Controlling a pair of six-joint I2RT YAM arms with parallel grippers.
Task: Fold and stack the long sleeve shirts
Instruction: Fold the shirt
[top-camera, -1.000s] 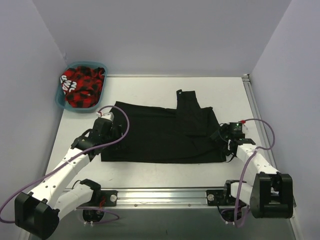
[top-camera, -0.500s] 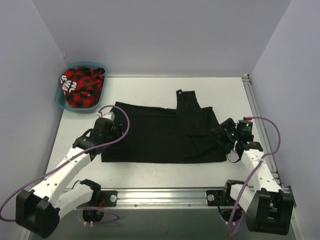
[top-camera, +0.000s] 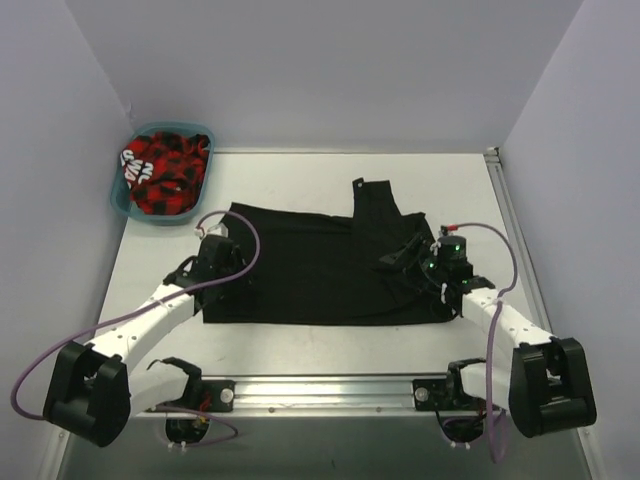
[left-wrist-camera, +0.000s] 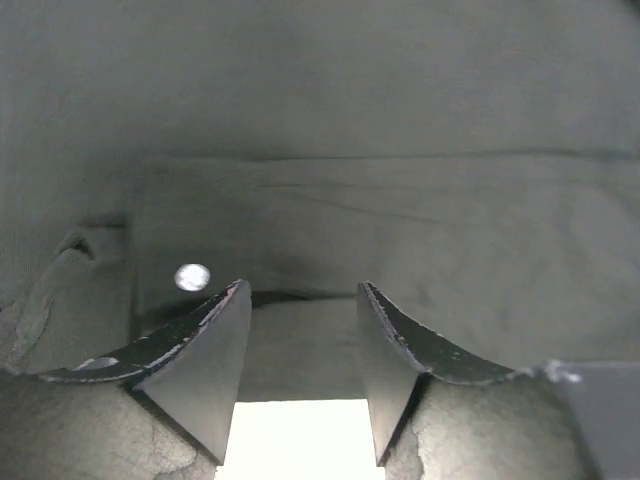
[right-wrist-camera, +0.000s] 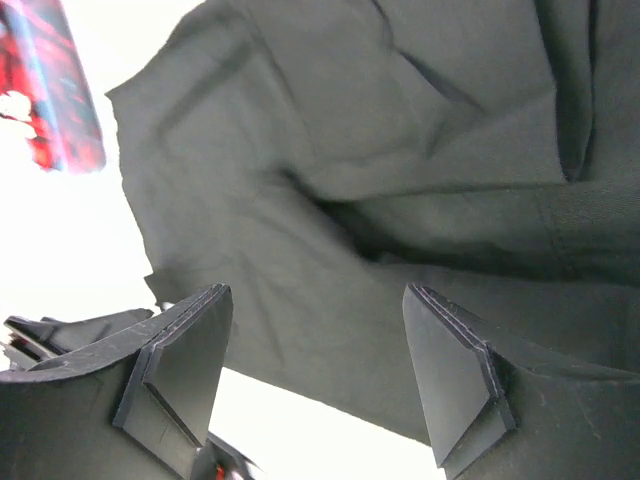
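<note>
a: fig. 1, seen from above. where does the black shirt lie?
b: spread flat in the middle of the bench, with one sleeve laid up toward the far wall. the teal basket, holding red-and-black cloth, stands well apart at the far left corner.
a: and the left gripper?
b: low at the shirt's left edge, jaws released and standing apart astride the hem (a pale button shows just beside one finger). they do not pinch the cloth.
a: the right gripper?
b: over the shirt's right part, near the sleeve. jaws wide apart, nothing between them, and the creased cloth lies beyond.
</note>
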